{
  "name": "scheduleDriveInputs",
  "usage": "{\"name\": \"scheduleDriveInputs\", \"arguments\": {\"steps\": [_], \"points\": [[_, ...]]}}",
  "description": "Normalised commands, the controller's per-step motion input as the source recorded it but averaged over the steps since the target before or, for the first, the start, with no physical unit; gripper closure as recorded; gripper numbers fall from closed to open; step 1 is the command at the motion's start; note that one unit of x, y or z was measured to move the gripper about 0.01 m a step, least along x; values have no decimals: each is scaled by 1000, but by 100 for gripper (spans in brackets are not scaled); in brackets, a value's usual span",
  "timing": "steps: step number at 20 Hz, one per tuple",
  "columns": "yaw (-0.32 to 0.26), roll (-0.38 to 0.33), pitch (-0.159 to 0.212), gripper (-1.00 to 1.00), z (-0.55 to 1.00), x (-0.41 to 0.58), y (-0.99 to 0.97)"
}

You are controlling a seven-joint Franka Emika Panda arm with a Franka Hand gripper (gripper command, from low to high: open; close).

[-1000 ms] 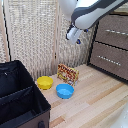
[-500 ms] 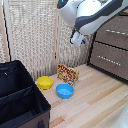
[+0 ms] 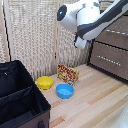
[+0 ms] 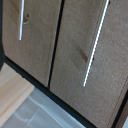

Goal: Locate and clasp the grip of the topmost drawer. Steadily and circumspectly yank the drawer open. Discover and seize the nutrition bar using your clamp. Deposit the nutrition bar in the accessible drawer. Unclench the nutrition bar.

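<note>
Fingers of the clamp (image 3: 79,44) are too small and blurry for me to tell if they are open or shut, but they hold nothing. Up high, the clamp hangs at the end of the big white arm (image 3: 92,19), close to the dark brown dresser (image 3: 111,55) on the exterior view's right.

Far below the clamp, the nutrition bar (image 3: 68,74) leans against the woven screen (image 3: 35,40) on the wooden table top. It sits just behind the blue bowl (image 3: 65,91), with the yellow bowl (image 3: 44,82) beside it.

Close up, the wrist view shows brown drawer fronts with a silver bar handle (image 4: 95,44). They look shut. A black box (image 3: 19,102) sits at the exterior view's left.
</note>
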Motion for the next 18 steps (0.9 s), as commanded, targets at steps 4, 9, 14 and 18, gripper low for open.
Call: {"name": "scheduleDriveInputs", "arguments": {"steps": [4,9,14,18], "points": [[0,-74,-25,-100,33,4,-663],[-2,-25,-50,-100,65,18,-679],[0,0,-55,-100,210,213,-671],[-9,-18,-23,-100,174,209,-647]]}}
